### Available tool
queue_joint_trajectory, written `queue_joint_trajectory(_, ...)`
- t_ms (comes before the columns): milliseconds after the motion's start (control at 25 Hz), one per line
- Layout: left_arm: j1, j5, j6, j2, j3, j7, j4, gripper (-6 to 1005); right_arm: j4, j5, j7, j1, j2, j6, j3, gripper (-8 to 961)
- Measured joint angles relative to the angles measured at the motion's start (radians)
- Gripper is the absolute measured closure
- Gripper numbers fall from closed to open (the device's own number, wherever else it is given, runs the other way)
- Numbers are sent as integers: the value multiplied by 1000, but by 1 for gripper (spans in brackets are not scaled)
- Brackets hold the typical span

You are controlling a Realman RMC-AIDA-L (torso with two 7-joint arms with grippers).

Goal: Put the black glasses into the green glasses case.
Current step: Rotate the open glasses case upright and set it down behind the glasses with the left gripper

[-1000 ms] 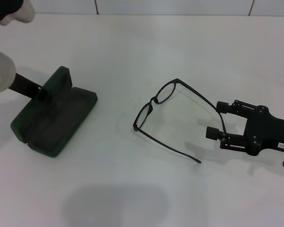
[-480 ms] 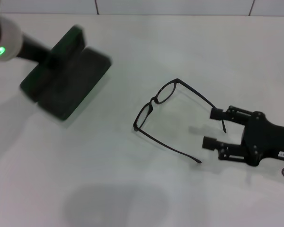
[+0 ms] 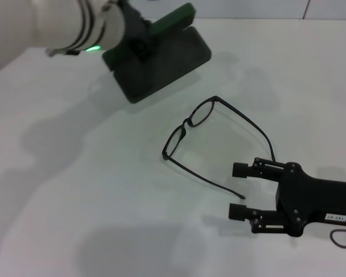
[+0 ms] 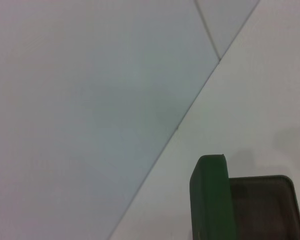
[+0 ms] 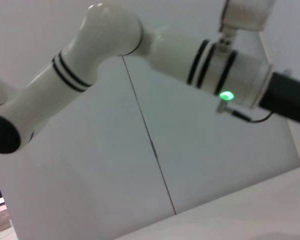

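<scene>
Since a second ago, my left arm has carried the green glasses case [image 3: 158, 55] from the table's left side up toward the far middle, and my right gripper [image 3: 240, 190] has moved nearer to me above the table.

From the head view, I see the left gripper [image 3: 139, 41] pinching the open case where its raised lid meets the base; the case looks lifted off the white table [image 3: 75, 190], casting a shadow beneath it. My right gripper's fingers are spread wide and hold nothing, with the tip of the black glasses' [image 3: 187, 127] nearer temple arm lying between them, apparently untouched. The glasses rest mid-table with temples unfolded, well apart from the case. On the left wrist view I only get the case's lid edge [image 4: 208, 200] and dark lining.
</scene>
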Motion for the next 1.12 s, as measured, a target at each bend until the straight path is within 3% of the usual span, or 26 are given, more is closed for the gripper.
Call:
queue_joint_trajectory(320,-62,-5,-160,-2,76,165,-187,796,23,7,2,-2,2,-1,-7,159)
queue_joint_trajectory(520,-134,-8,-190,-3,120,187,-301,796,23,7,3,-2,2,4,-7,160)
queue_joint_trajectory(760,-165,-24,-200,-5,230,226,-337,796,23,8,0,0,2,6,-7,160)
queue_joint_trajectory(1120,-201,-60,-201,-10,313,243,-344,797,31,8,-3,-4,2,7,-7,159)
